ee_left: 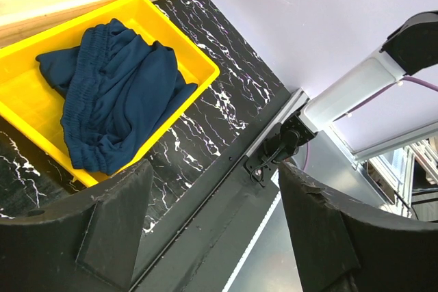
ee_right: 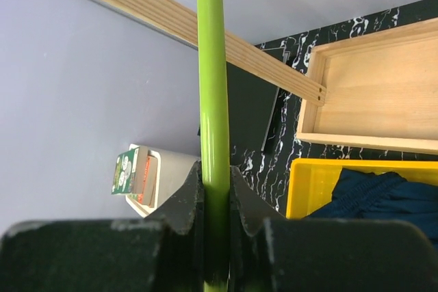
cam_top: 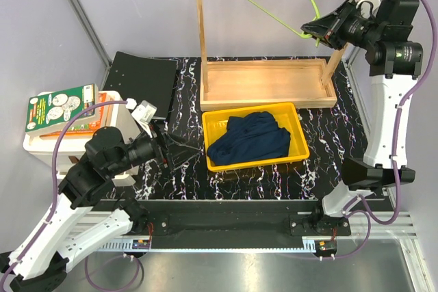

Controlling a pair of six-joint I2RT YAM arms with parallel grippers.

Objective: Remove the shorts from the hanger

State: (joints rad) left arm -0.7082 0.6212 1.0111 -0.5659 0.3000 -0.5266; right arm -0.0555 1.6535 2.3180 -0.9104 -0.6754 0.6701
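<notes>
Your right wrist view settles what the overhead cannot. The right gripper (ee_right: pixel 214 189) is pinched tight on the lime-green rod of the hanger (ee_right: pixel 213 66), high beside the wooden rack (cam_top: pixel 200 18). Your left wrist view shows the left gripper (ee_left: pixel 215 169) spread wide and holding nothing. The shorts (cam_top: pixel 250 140) lie crumpled in the yellow tray (cam_top: pixel 213 120), off the hanger. A black marbled mat (cam_top: pixel 328 135) covers the table, and the walls are lavender. A black box (cam_top: pixel 140 76) and a white container (cam_top: pixel 41 147) sit at the far left, apart from the tray.
</notes>
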